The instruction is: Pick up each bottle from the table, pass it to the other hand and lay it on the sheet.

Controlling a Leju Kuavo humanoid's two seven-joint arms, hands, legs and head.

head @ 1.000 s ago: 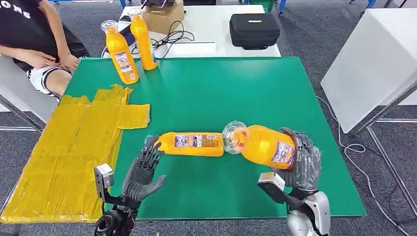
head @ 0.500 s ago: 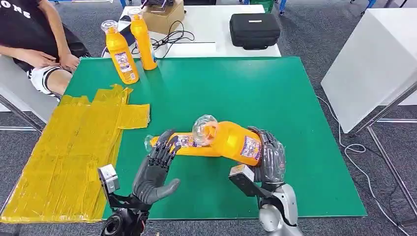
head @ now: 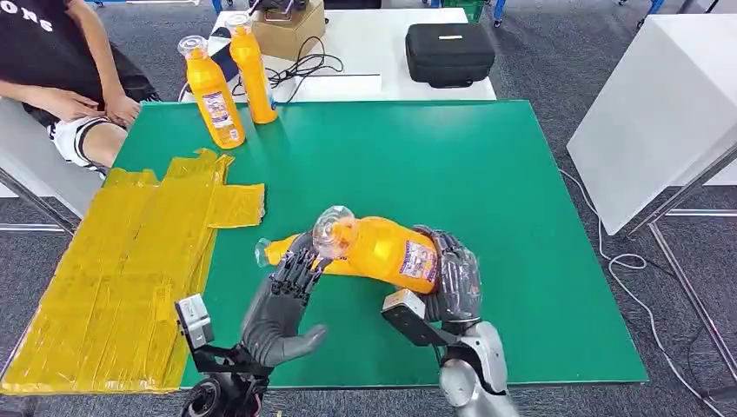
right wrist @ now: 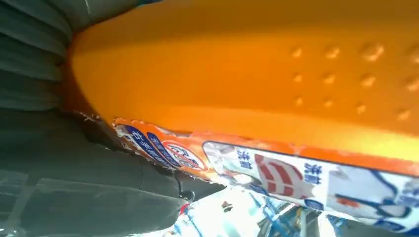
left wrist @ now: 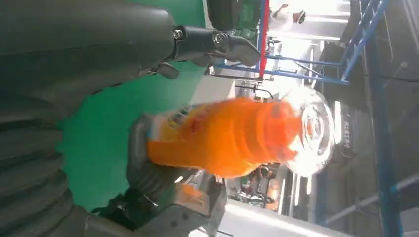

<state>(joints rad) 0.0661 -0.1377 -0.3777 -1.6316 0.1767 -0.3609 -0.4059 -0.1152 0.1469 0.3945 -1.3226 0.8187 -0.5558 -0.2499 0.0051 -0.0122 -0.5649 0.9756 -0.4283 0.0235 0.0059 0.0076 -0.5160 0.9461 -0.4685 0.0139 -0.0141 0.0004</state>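
Looking down from the head view, the right hand [head: 452, 282] grips a bottle [head: 382, 249] by its base end, above the desk [head: 487, 165] near the front edge. Its long axis runs roughly along that edge, slightly tilted, and the clear cap points toward the left hand [head: 280, 308]. That hand is held just beside the cap with fingers [head: 294, 276] spread apart and nothing in it. Beneath and behind the held one, a second bottle [head: 291, 253] lies flat on the green top, its axis also along the front edge and its cap toward the sheet [head: 122, 261]. The yellow sheet covers the desk's left side, partly hanging past the left edge. Two more bottles [head: 213, 91] stand upright, close together at the far left corner. A person [head: 69, 69] sits beyond that corner. A black case [head: 449, 52] rests on a white table behind the desk.

From the left wrist view, the held bottle [left wrist: 232, 136] fills the middle, blurred, its clear cap turned toward the camera side, with the right hand [left wrist: 153, 168] wrapped around its far end.

From the right wrist view, the bottle's [right wrist: 276, 74] orange wall and torn label press close against the hand [right wrist: 74, 187] clamped on it.
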